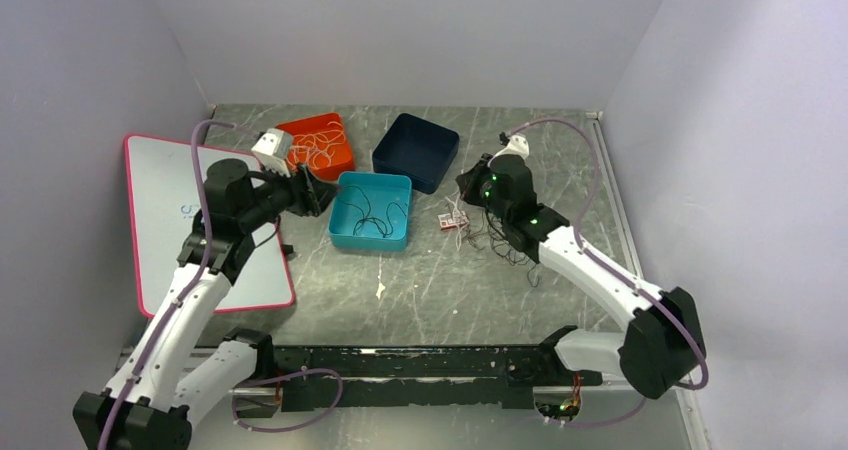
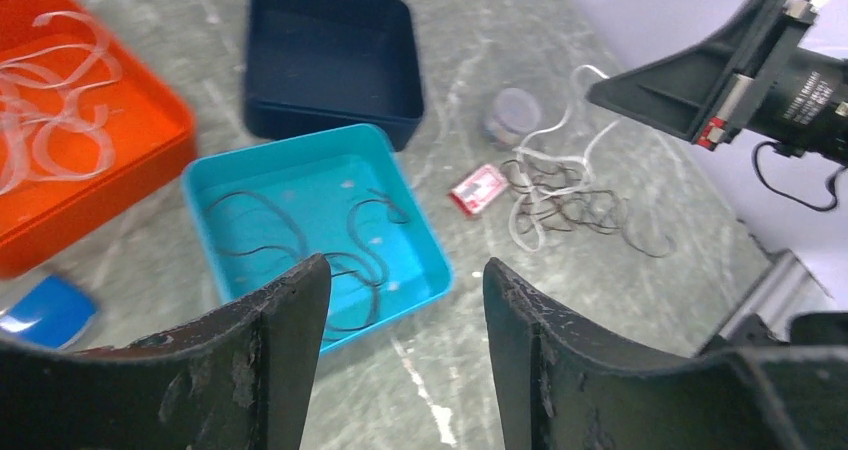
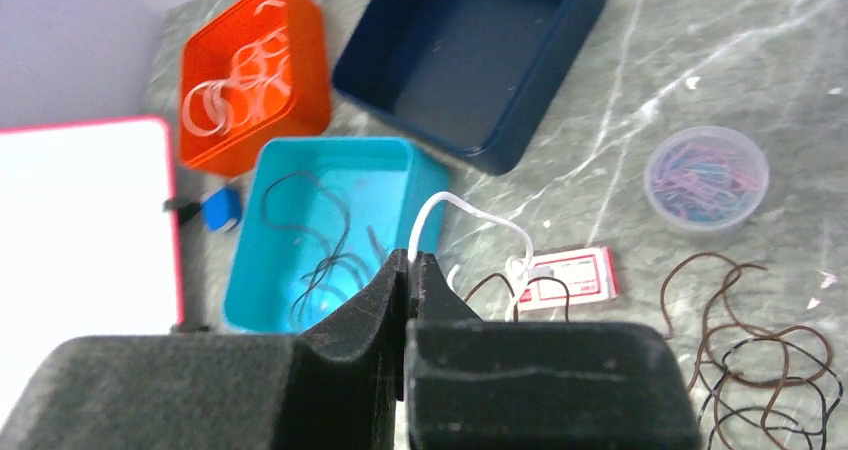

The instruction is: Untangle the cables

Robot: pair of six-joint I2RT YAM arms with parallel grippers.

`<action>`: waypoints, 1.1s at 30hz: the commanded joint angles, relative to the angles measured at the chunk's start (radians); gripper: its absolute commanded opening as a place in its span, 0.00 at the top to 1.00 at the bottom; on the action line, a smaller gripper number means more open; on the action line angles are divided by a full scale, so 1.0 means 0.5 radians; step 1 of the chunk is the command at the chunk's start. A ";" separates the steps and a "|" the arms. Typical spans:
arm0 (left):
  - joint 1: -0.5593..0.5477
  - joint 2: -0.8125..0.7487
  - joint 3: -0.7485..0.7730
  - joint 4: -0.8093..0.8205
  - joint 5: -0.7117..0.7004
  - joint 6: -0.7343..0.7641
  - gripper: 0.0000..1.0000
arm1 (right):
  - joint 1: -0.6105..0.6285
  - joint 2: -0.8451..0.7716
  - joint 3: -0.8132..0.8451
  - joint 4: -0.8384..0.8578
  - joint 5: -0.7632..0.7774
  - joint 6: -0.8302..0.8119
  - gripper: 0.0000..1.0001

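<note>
right of teal tray [image 1: 368, 244]: tangle [image 2: 570, 205] of dark and whitish cables lay on table [image 1: 450, 290] | right gripper [image 3: 410, 267] above tangle, jaws pinched tight on white cable [image 3: 480, 216] | left gripper [image 2: 405, 270] at tray's left edge, jaws apart, empty | black cables [image 3: 330, 260] lay inside tray | whitish loops [image 3: 240, 90] filled orange tray [image 3: 305, 70] behind it

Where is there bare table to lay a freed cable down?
Bare table runs from the teal tray to the near edge, and the dark blue tray is empty. It is crowded right of the teal tray: card, tangled cables.
</note>
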 commanded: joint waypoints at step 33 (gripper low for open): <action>-1.392 0.874 0.121 1.669 -0.163 0.017 0.19 | 0.012 -0.593 0.603 -0.691 -0.658 -0.060 1.00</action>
